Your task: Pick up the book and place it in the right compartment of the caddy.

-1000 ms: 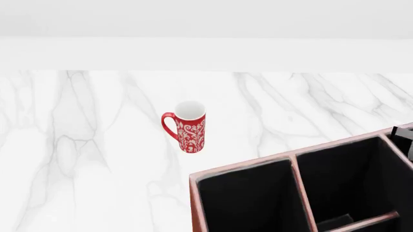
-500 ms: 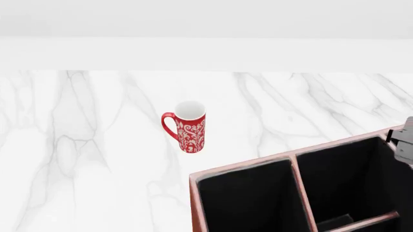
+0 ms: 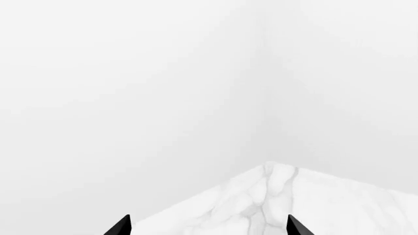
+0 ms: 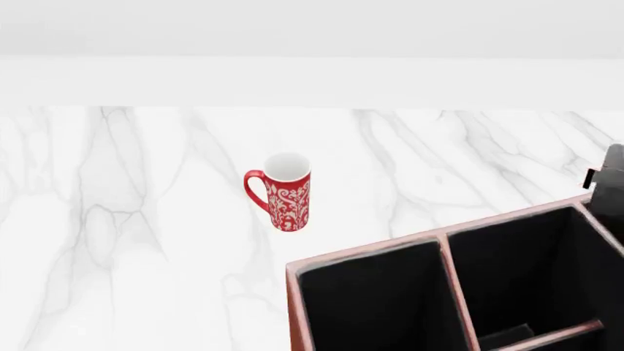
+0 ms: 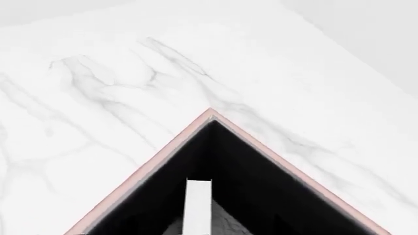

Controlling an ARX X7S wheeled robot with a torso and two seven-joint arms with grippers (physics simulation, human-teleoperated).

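Caddy (image 4: 370, 259): reddish-brown rim, black interior, thin dividers between compartments.

Obstacles: we count one red patterned mug (image 4: 286, 191) upright on the marble counter (image 4: 117, 219), well apart from the caddy (image 4: 366, 256). Caddy walls and thin dividers (image 4: 457, 292) split its black interior into open-topped compartments; from above we see free entry. Open marble lies left of and beyond the mug. In the right wrist view, a white upright edge (image 5: 197, 208) stands inside the caddy's corner.
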